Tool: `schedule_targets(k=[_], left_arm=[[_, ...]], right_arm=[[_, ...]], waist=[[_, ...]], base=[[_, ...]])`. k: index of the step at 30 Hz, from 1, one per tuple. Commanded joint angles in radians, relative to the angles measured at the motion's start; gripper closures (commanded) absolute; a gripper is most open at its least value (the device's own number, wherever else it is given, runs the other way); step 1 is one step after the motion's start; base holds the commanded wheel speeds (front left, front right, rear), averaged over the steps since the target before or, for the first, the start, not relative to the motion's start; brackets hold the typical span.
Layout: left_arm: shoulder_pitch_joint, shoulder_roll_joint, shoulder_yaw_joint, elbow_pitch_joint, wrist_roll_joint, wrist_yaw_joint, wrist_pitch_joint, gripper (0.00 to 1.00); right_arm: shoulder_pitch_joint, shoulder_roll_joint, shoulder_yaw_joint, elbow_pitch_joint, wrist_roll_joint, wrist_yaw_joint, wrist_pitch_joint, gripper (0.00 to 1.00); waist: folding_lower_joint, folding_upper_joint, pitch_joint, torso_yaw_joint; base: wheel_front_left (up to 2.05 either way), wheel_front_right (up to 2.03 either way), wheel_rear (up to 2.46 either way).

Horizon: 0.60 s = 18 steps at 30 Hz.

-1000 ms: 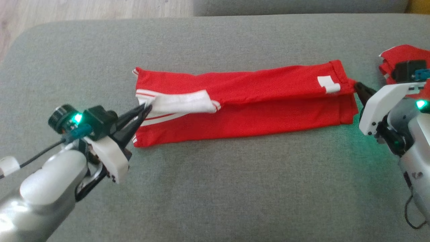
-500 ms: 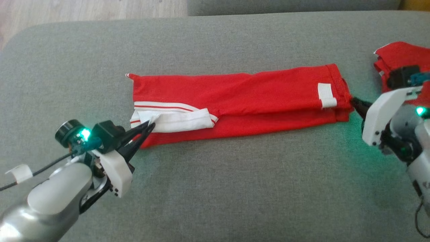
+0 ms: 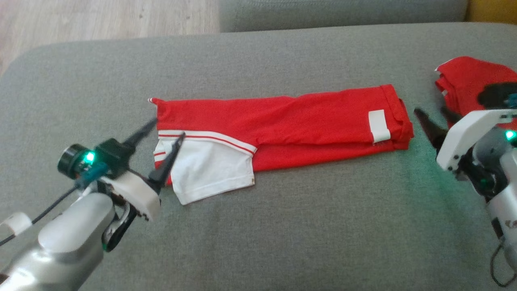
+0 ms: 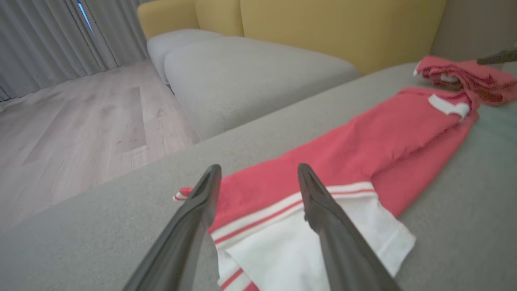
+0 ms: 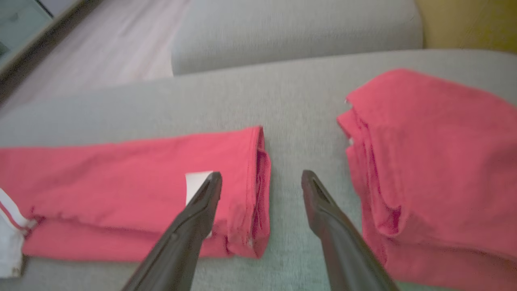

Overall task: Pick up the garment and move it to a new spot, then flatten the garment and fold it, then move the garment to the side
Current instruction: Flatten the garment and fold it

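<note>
Head view | garment [image 3: 307, 117] flat | left jaws released, at white end | right jaws released, beside opposite end

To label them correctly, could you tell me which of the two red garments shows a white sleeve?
The long, flat-folded garment: its white sleeve lies by the left gripper. The bundled garment beside the right gripper is nearly all red.
</note>
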Motion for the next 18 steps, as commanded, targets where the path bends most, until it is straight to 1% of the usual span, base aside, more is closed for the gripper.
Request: schedule_targets(k=[1, 5, 8, 11, 13, 16, 18], left_arm=[[-0.023, 0.021, 0.078, -0.015, -0.018, 0.026, -0.025, 0.0], [0.016, -0.011, 0.209, -0.062, -0.043, 0.105, -0.049, 0.0], [0.08, -0.041, 0.352, -0.147, -0.007, 0.162, -0.05, 0.0], [0.18, -0.078, 0.495, -0.228, 0.05, 0.19, -0.05, 0.0], [0.255, -0.111, 0.582, -0.272, 0.087, 0.192, -0.05, 0.0], [0.356, -0.166, 0.682, -0.315, 0.149, 0.171, -0.05, 0.0], [0.414, -0.214, 0.749, -0.339, 0.183, 0.154, -0.05, 0.0]], right_arm=[[0.004, 0.004, -0.022, -0.035, -0.008, -0.001, -0.045, 0.0], [0.012, 0.04, -0.098, -0.068, -0.044, -0.001, -0.192, 0.0], [0.032, 0.072, -0.156, -0.089, -0.101, -0.001, -0.307, 0.0], [0.063, 0.124, -0.23, -0.106, -0.182, -0.001, -0.417, 0.0], [0.092, 0.164, -0.261, -0.126, -0.237, -0.001, -0.471, 0.0], [0.147, 0.231, -0.294, -0.158, -0.302, -0.001, -0.533, 0.0], [0.188, 0.269, -0.312, -0.176, -0.348, -0.001, -0.564, 0.0]], waist=[[0.0, 0.0, -0.015, -0.004], [0.0, 0.0, -0.037, -0.004], [0.0, 0.0, -0.054, 0.001], [0.0, 0.0, -0.071, -0.001], [0.0, 0.0, -0.076, -0.001], [0.0, 0.0, -0.083, 0.0], [0.0, 0.0, -0.088, 0.002]], base=[[0.0, 0.0, 0.0], [0.0, 0.0, 0.0], [0.0, 0.0, 0.0], [0.0, 0.0, 0.0], [0.0, 0.0, 0.0], [0.0, 0.0, 0.0], [0.0, 0.0, 0.0]])
